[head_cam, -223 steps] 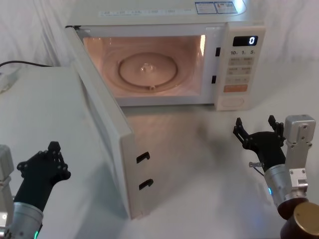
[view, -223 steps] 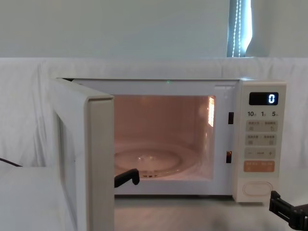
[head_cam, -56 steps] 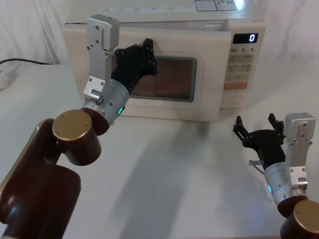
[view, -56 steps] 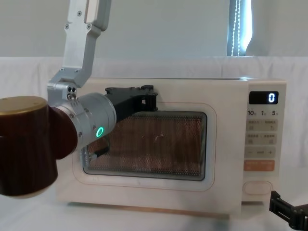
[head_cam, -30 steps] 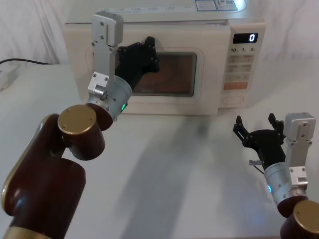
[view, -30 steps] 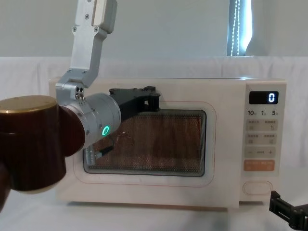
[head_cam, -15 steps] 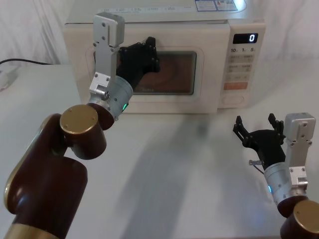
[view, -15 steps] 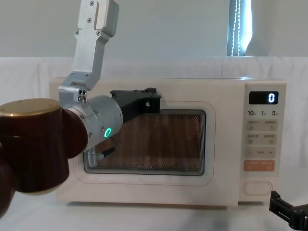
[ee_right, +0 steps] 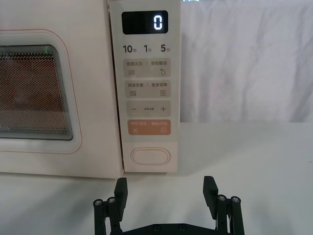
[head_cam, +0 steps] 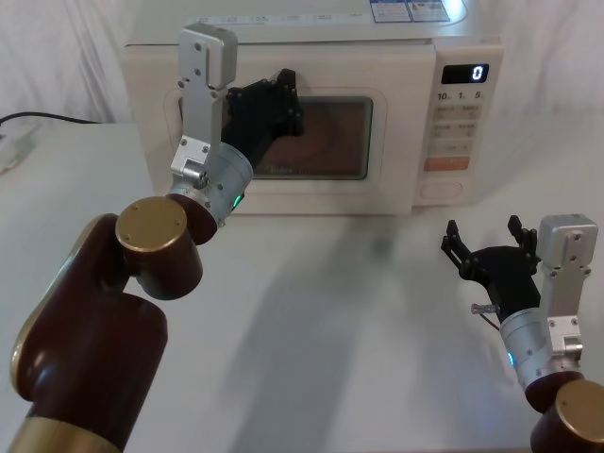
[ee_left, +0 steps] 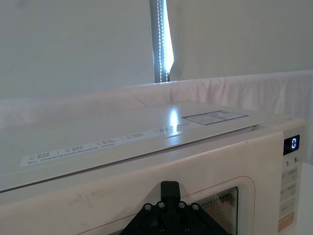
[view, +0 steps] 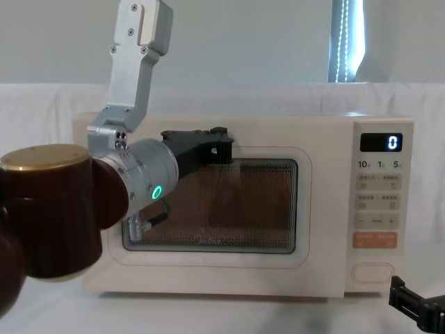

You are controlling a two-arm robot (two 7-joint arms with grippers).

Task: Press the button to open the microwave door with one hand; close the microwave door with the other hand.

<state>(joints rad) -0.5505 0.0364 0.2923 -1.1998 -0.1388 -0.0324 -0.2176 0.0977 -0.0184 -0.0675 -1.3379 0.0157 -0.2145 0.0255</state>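
The microwave door lies flush with the cream microwave, its dark window dim. My left gripper is raised against the door's upper middle, fingertips at the window's top edge, and its fingers meet in the left wrist view, so it is shut on nothing. The oval button sits at the bottom of the control panel, under the orange key. My right gripper rests low over the table, well in front of the panel. It is open, with its two fingers spread apart.
The display reads 0. The white table top is bare between the microwave and my right arm. A dark cable runs along the far left. My left arm's brown elbow stands over the table's left half.
The door, wide open with the cavity lit at first, has been pushed shut by my left gripper, which rose from the table. Over the last second it barely moved. My right arm stayed still.
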